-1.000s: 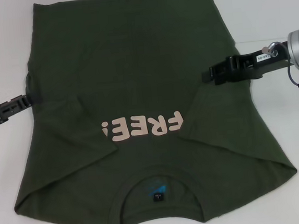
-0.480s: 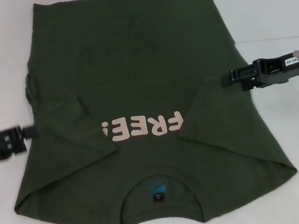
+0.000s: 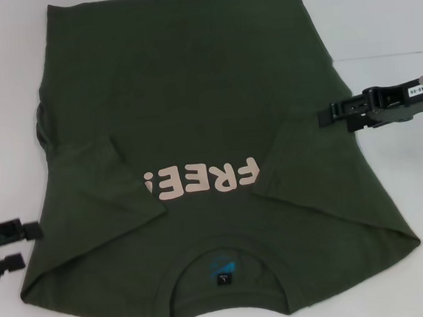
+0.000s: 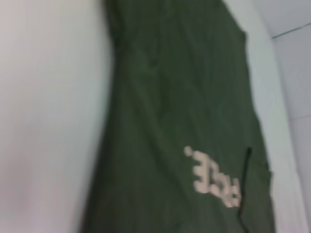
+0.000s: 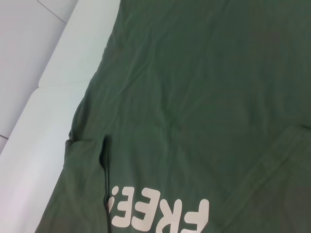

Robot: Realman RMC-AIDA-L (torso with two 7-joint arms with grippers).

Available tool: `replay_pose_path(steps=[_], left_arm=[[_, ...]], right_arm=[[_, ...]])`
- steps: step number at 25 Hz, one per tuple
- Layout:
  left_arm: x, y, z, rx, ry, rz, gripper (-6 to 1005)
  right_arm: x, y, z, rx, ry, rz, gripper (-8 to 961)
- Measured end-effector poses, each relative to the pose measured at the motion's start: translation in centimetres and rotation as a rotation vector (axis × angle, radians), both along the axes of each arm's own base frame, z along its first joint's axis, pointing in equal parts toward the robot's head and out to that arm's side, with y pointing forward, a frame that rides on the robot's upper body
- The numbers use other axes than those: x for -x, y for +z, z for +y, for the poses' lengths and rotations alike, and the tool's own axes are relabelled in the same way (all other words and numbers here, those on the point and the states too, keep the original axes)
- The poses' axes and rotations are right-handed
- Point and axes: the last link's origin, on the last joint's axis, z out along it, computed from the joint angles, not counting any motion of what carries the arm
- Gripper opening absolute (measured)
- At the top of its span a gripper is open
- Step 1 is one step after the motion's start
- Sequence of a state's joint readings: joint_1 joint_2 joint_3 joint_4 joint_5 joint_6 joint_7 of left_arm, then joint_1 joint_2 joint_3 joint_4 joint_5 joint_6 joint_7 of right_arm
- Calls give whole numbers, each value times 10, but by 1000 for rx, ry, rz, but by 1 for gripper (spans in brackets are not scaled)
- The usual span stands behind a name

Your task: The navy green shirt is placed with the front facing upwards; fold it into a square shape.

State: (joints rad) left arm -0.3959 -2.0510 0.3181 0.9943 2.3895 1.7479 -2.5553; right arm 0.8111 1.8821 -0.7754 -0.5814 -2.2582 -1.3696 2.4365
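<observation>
At the left edge of the head view, the left gripper (image 3: 19, 246) sits low over the white table (image 3: 376, 10), just off the shirt's side edge and not touching the cloth. Its two black fingers (image 3: 10, 232) stand apart, one above the other, with bare table between them, and hold nothing.

Across the middle lies the navy green shirt (image 3: 184, 94), spread flat on the table with its front up. Both short sleeves are folded inward over the chest, their edges running diagonally toward the pale pink "FREE!" print (image 3: 202, 180), which reads upside down from the head camera. The round collar (image 3: 222, 265) with its dark label (image 3: 223, 270) lies at the near end, and the hem is at the far end. The left wrist view shows the shirt (image 4: 180, 111) and its print at a slant; the right wrist view shows the shirt (image 5: 204, 97) body and one folded sleeve.

On the right, the right gripper (image 3: 325, 114) hovers at the shirt's right side edge, fingers pointing inward toward the cloth. Its fingers are apart.
</observation>
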Motion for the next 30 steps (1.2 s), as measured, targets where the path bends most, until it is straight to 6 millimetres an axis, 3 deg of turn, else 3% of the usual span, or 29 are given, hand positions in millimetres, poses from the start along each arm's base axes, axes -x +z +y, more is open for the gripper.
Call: replay_pose_path(steps=[15, 30], left_arm=[[22, -19, -3, 10, 134, 19, 812], [32, -20, -7, 7, 180, 50, 812]], right_arm=[[-10, 2, -4, -7, -15, -3, 868], [-12, 3, -5, -10, -22, -3, 869]])
